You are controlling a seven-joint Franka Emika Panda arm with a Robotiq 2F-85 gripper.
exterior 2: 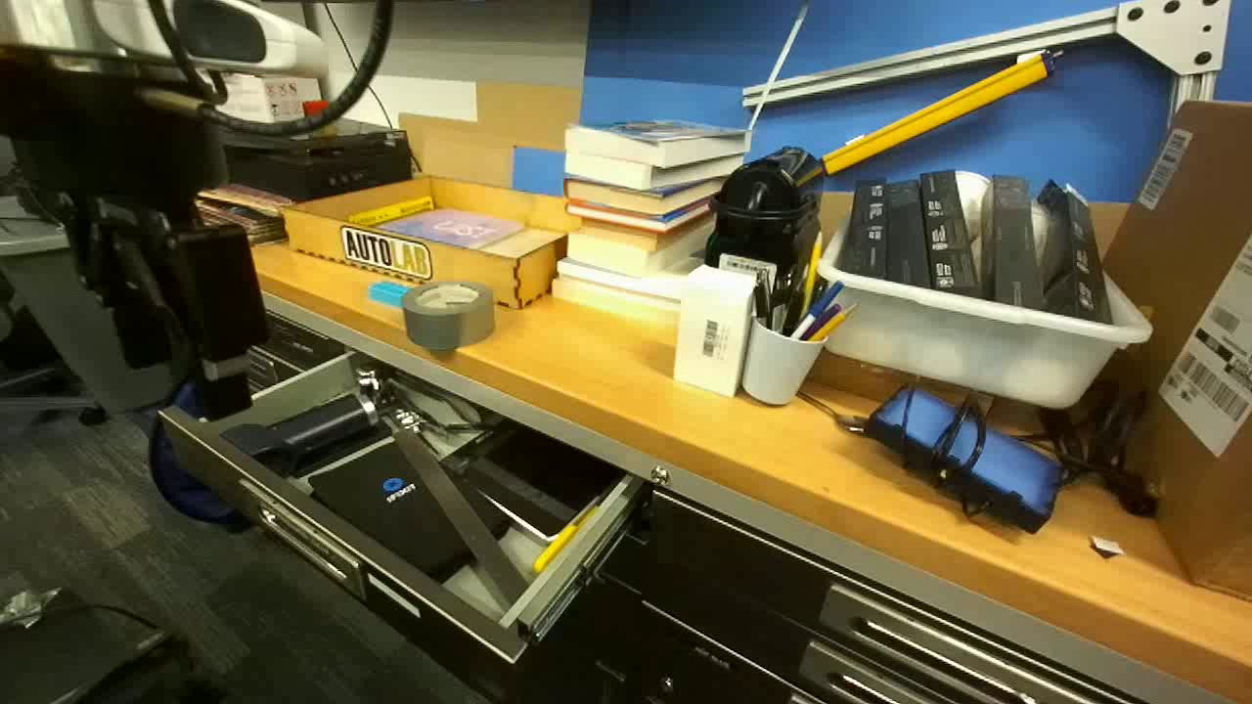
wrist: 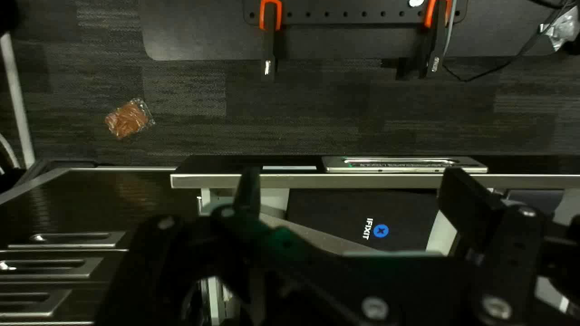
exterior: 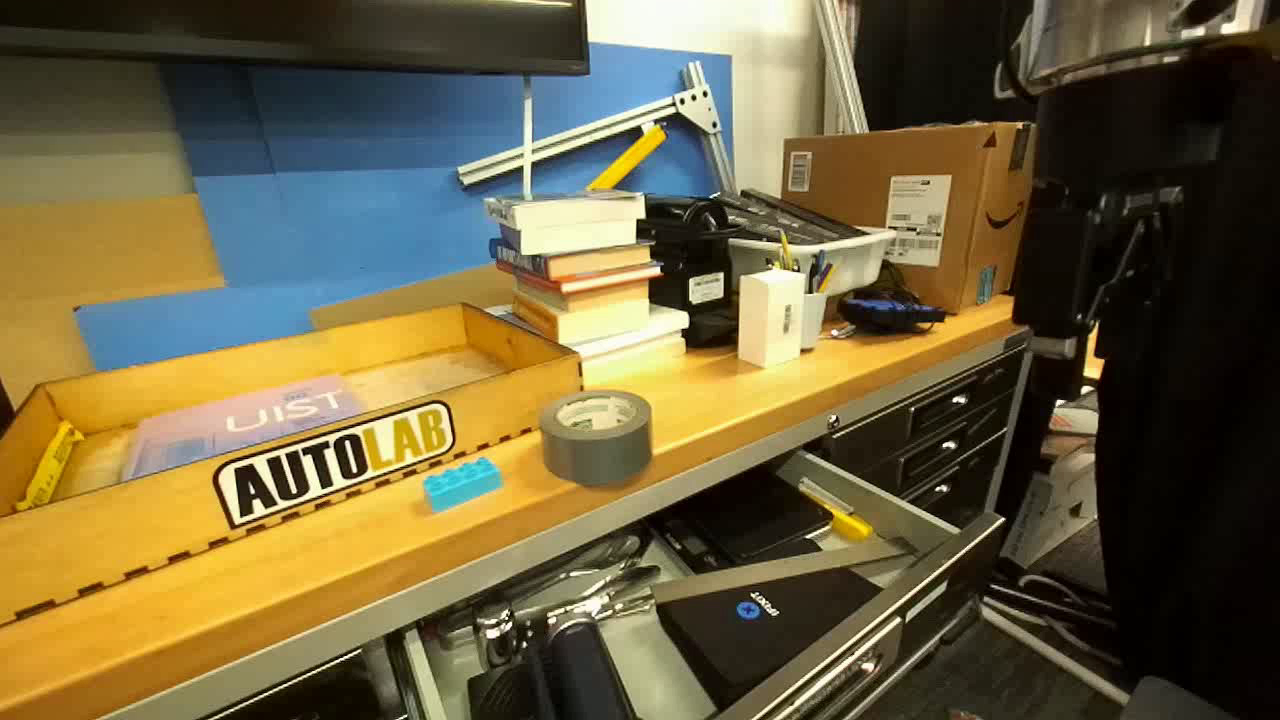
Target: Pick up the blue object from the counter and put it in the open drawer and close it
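- Wooden counter point(exterior: 715, 405), blue panels point(exterior: 350, 220) behind it.
- Jaws spread, nothing between them; the pick-up seems the step in hand, grasp not yet made.
- Arm point(exterior 2: 284, 44) with its jaws aimed down, seen over the open drawer point(wrist: 362, 181) in the wrist view, well apart from the block.
- Blue block point(exterior: 462, 487) on the counter, just in front of the wooden tray point(exterior: 510, 405), near the tape roll point(exterior: 595, 450); the next move likely calls for swinging across, lowering and straddling it.

Black gripper point(wrist: 351, 179); round silvery screws point(wrist: 374, 308); white arm casing point(exterior 2: 289, 44); black cable point(exterior 2: 381, 24)
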